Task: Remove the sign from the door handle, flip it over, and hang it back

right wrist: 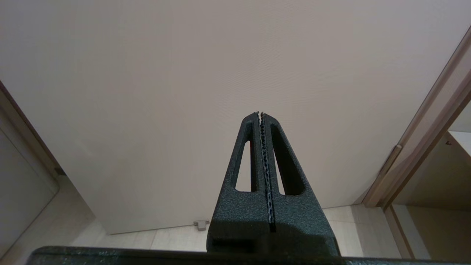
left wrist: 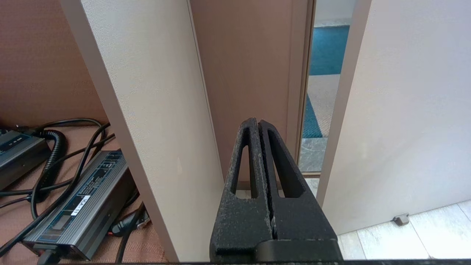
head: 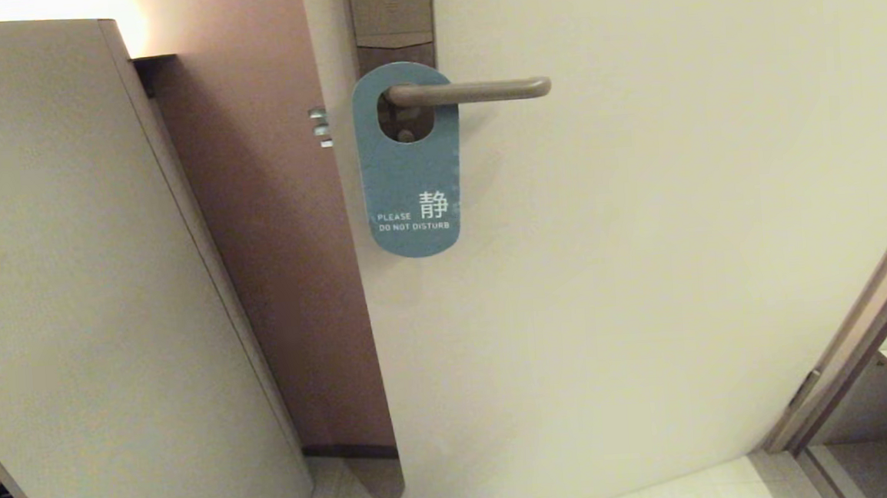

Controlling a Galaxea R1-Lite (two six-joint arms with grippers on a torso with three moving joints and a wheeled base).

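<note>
The sign (head: 408, 182) hangs on the door handle (head: 472, 91) in the head view, its teal face outward with white "PLEASE DO NOT DISTURB". The lever passes through its oval hole and points right from a tall plate (head: 391, 21). Neither arm shows in the head view. My left gripper (left wrist: 257, 123) is shut and empty, low down, facing the gap beside the door's edge. My right gripper (right wrist: 260, 115) is shut and empty, low down, facing the plain cream door (right wrist: 220, 73). Sign and handle are out of both wrist views.
A beige panel (head: 69, 303) stands at the left, a brown wall (head: 274, 252) behind it. Power bricks and cables (left wrist: 73, 191) lie on a reddish-brown surface left of the panel. A door stop (left wrist: 400, 219) sits at the door's foot. A door frame (head: 864, 331) rises at right.
</note>
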